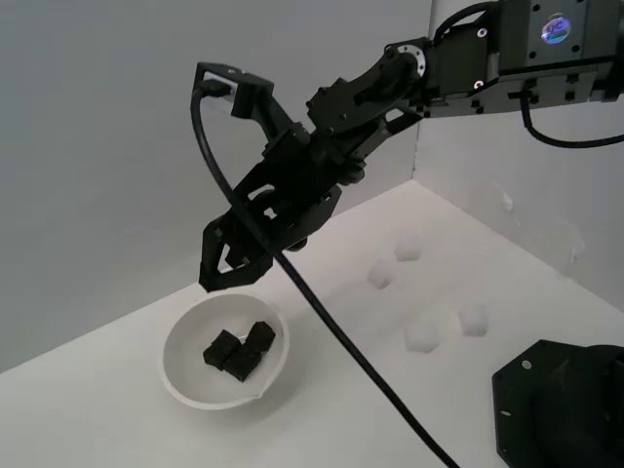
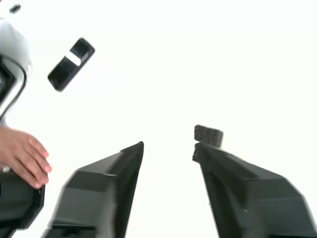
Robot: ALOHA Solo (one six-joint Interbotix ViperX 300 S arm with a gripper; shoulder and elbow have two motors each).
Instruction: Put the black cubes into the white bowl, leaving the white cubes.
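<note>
**A:** ok so exterior view first. The white bowl [image 1: 185,375] sits on the white worktop [image 1: 88,409] toward the exterior view's left, and all three black cubes [image 1: 240,351] are inside it, bunched together and touching each other. The tool [image 1: 232,276] hangs just above the bowl's far rim, tilted down toward it. From this angle I honestly can't tell how far its fingers are apart.

**B:** and the white cubes?

**A:** four white cubes [image 1: 422,336] out on the worktop, well apart from the bowl toward the exterior view's right, loosely spread in two pairs. They nearly vanish into the surface. There's a black cable [image 1: 331,331] looping from the arm down across the front, and a dark base plate [image 1: 561,405] in the lower corner on the exterior view's right.

**B:** wrist view any clearer?

**A:** yep. The two fingers [image 2: 104,193] are spread with a clear gap of blown-out white between them, nothing pinched. One finger partly hides black cubes beyond its tip. Also a person's hand [image 2: 22,153] at the edge of the picture, plus a small black rectangular object [image 2: 71,64] with a white stripe, can't tell what it is. No bowl visible here.
</note>
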